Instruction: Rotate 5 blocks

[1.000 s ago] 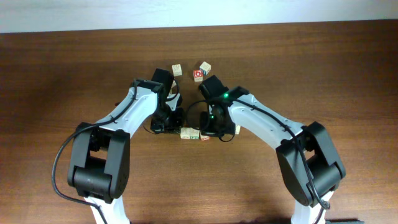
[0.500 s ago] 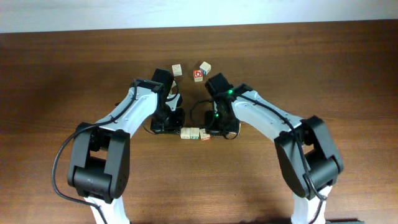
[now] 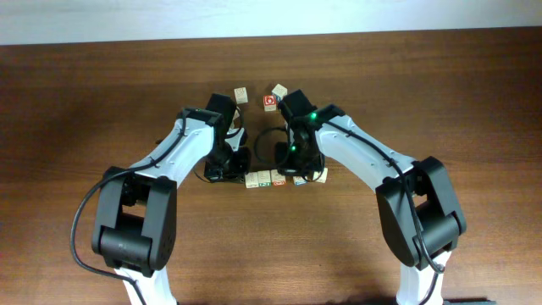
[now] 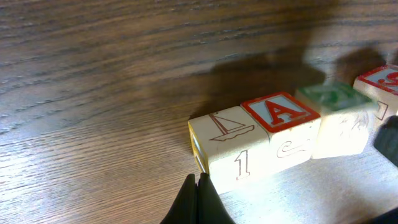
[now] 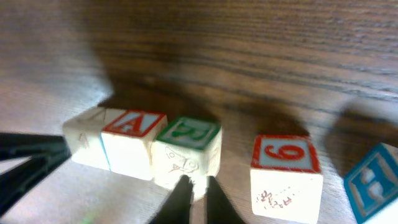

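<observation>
Five blocks (image 5: 286, 165) stand in a row, including the A block (image 5: 134, 124). Right gripper (image 5: 196, 186), barely parted and empty, near the A block; left gripper (image 4: 198, 183), pressed together, also near it.

left arm (image 3: 174, 151), right arm (image 3: 360, 154): white shells, black joints | cable (image 3: 79, 227): black loop | green light (image 3: 312, 116) | fingers (image 4: 202, 200): black, tapered

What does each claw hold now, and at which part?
Nothing. The left claw is shut and empty; the right claw, barely parted, also grips nothing.

Blocks (image 4: 236, 149) pale matt wood (printed faces); table (image 4: 93, 74) grained wood.
</observation>
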Action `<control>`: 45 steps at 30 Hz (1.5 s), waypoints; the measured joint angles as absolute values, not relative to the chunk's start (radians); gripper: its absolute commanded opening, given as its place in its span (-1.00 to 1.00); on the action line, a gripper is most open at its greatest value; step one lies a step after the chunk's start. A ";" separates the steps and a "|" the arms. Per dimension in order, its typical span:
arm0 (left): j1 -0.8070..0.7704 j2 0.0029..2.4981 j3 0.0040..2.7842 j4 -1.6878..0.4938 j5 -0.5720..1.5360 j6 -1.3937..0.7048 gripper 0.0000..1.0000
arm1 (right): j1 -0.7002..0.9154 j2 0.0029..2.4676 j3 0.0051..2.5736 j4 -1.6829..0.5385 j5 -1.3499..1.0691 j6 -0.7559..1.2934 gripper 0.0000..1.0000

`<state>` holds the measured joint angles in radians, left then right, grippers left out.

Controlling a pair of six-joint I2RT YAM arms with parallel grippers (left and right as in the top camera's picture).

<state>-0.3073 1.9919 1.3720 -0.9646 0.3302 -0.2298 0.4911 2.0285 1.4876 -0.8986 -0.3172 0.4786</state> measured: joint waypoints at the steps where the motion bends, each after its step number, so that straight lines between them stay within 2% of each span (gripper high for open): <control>1: -0.307 1.992 1.372 -0.964 0.332 -0.230 -1.00 | 0.491 2.028 1.502 -0.915 -0.319 0.472 -0.72; 5: -0.308 1.992 1.372 -0.964 0.337 -0.230 -1.00 | 0.478 2.028 1.507 -0.969 -0.311 0.463 -0.72; 10: -0.308 1.992 1.372 -0.964 0.338 -0.230 -1.00 | 0.389 2.028 1.508 -1.039 -0.231 0.459 -0.72; 24: -0.308 1.992 1.372 -0.961 0.337 -0.229 -1.00 | 0.438 2.049 1.499 -0.999 -0.211 0.459 -0.73; 32: -0.308 1.992 1.372 -0.962 0.353 -0.230 -1.00 | 0.488 2.049 1.496 -0.910 -0.311 0.469 -0.74; 34: -0.308 1.992 1.372 -0.965 0.359 -0.230 -1.00 | 0.501 2.049 1.496 -0.900 -0.333 0.472 -0.84; 37: -0.308 1.992 1.372 -0.968 0.361 -0.230 -1.00 | 0.499 2.049 1.496 -0.887 -0.340 0.476 -0.90; 42: -0.308 1.992 1.372 -0.968 0.345 -0.229 -1.00 | 0.399 2.054 1.571 -1.034 -0.308 0.471 -0.89; 45: -0.308 1.992 1.372 -0.957 0.302 -0.229 -1.00 | 0.410 2.055 1.539 -1.021 -0.254 0.472 -0.88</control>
